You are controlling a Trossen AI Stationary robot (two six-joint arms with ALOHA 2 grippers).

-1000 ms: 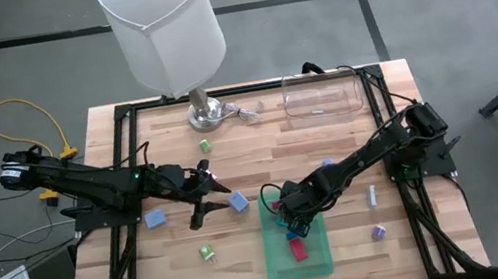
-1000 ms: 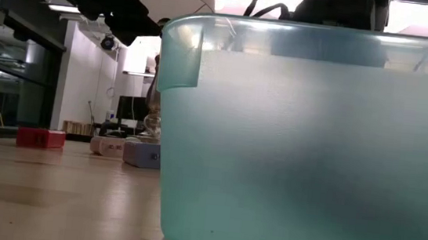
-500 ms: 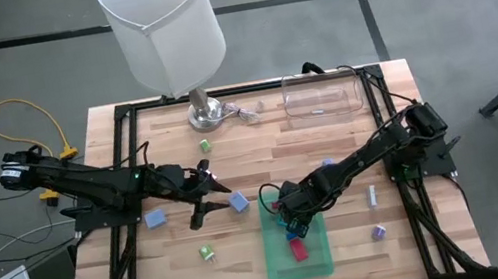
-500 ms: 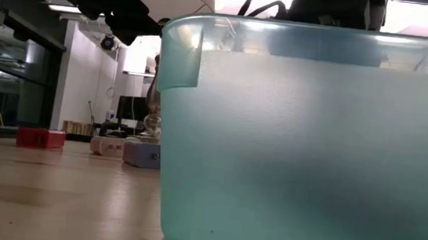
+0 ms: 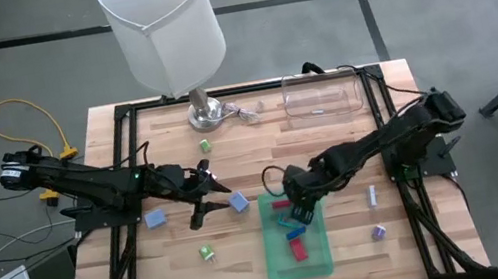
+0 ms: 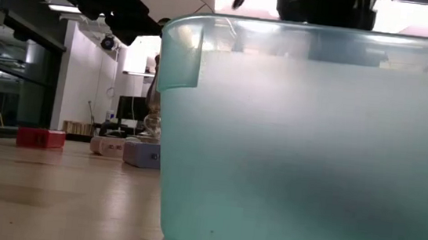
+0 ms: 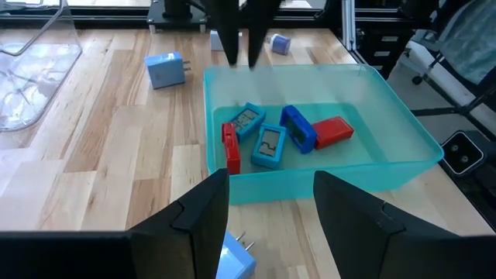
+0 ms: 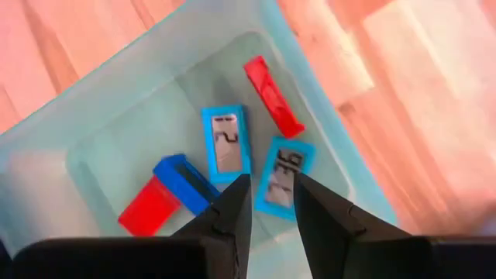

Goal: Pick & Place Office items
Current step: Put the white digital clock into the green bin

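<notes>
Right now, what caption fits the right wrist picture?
Right tool, empty, fingers slightly apart, above the green tray holding five small office items.

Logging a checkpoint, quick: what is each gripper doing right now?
Left gripper: jaws open, holding nothing.
Right gripper: jaws slightly open, empty, above the green tray.

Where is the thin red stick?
The thin red stick lies inside the teal plastic tray near the table's front middle, at the end of the row, right beside a light blue block with a grey screen.
</notes>
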